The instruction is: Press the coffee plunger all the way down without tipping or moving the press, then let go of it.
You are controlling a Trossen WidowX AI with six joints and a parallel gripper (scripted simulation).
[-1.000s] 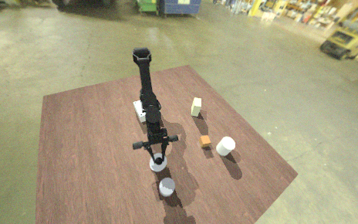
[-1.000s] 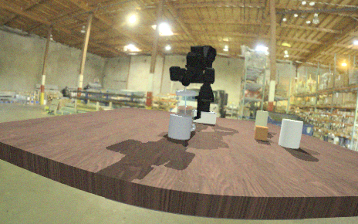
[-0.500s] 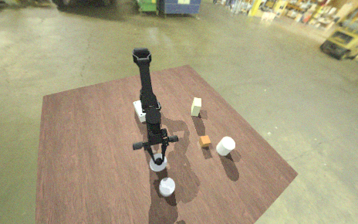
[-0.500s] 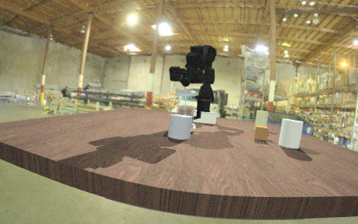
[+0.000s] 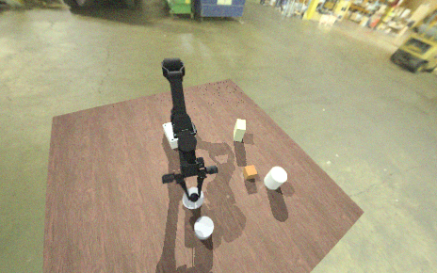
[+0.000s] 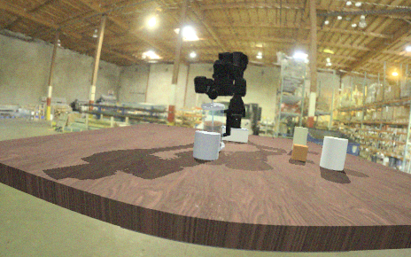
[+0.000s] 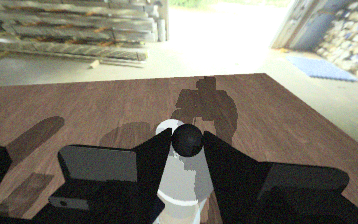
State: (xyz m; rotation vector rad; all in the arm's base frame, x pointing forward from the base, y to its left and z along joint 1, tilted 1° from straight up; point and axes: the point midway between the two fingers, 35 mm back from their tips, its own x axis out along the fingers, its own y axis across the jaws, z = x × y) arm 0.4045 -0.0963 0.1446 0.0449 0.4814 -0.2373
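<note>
gripping round black knob (image 7: 187, 140), claw (image 7: 187, 146)

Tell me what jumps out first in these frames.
The black arm reaching from the table's far side, its gripper shut with jaws on the plunger knob of the coffee press near the middle. A white mug stands just in front of it; an orange block and white cylinder sit off to one side.

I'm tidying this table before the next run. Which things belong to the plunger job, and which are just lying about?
In the job:
gripper, shut on the plunger knob
coffee press

Lying about:
mug
white cylinder
orange block
cream block
</note>
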